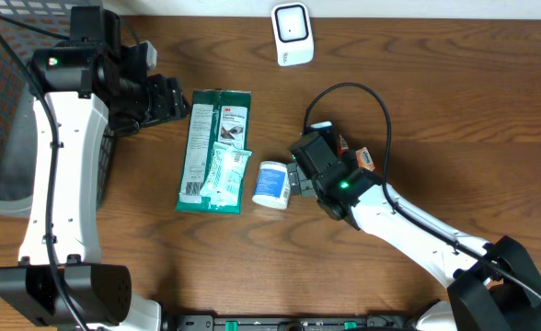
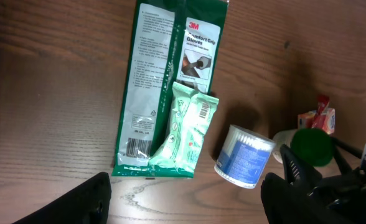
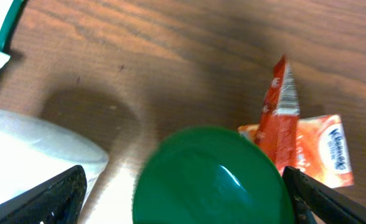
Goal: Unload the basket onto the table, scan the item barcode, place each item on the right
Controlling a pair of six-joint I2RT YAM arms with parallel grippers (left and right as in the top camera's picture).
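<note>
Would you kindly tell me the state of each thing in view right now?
Left gripper: open, empty.
Right gripper: open, over green cap.
Glove pack: lying flat.
Packet: on glove pack, barcode up.
Tub: on its side.
Sachet: lying beside green cap.
Scanner: standing, untouched.

Surface: a brown wood-grain surface (image 1: pixel 436 110) is seen beneath everything.
Basket: a grey plastic basket (image 1: pixel 4 110) is set at its left edge.
Glove pack: a flat dark-green plastic pack (image 1: pixel 217 129) is laid near the basket.
Pouch: a pale mint plastic pouch (image 1: pixel 223 170) is laid overlapping the pack's lower part.
Sachet: a small orange foil sachet (image 3: pixel 320 149) is laid well apart from the pack.
</note>
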